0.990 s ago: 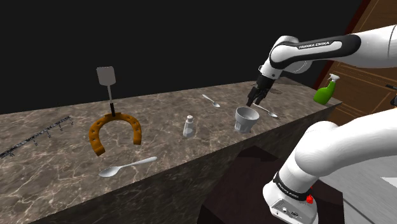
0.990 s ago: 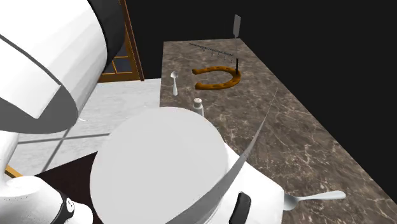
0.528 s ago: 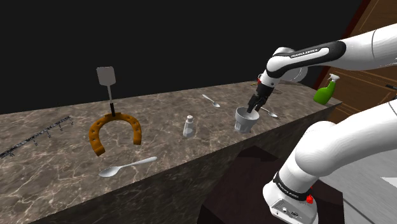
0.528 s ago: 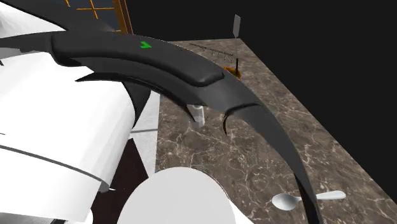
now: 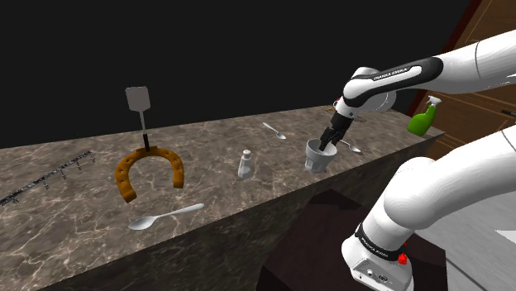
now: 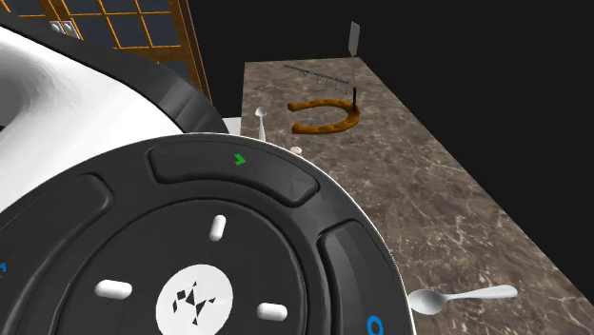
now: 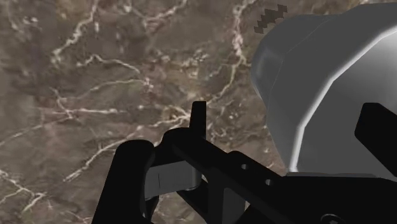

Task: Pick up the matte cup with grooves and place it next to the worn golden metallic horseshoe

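Note:
A pale grey grooved cup (image 5: 319,155) stands upright near the countertop's front edge, towards the shoulder view's right. My gripper (image 5: 329,142) is down at its rim, open. In the wrist view the black fingers (image 7: 198,122) stand apart, one outside the cup (image 7: 324,83) and the other over it, with the cup's wall between them and not clasped. The worn golden horseshoe (image 5: 149,171) lies flat far off to the shoulder view's left, also seen far up the counter as the horseshoe (image 6: 326,118) in the second exterior view.
On the brown marble counter (image 5: 74,215) stand a small shaker (image 5: 246,164), an upright spatula (image 5: 137,104) behind the horseshoe, a hook rail (image 5: 45,180), a spoon (image 5: 165,217) and two more spoons near the cup. A green spray bottle (image 5: 422,118) stands at the right end. An arm joint (image 6: 190,276) blocks the second exterior view.
The gripper has come down from above the cup to its rim, fingers still apart. The arm's joint has swung across the second exterior camera. Nothing on the counter moved.

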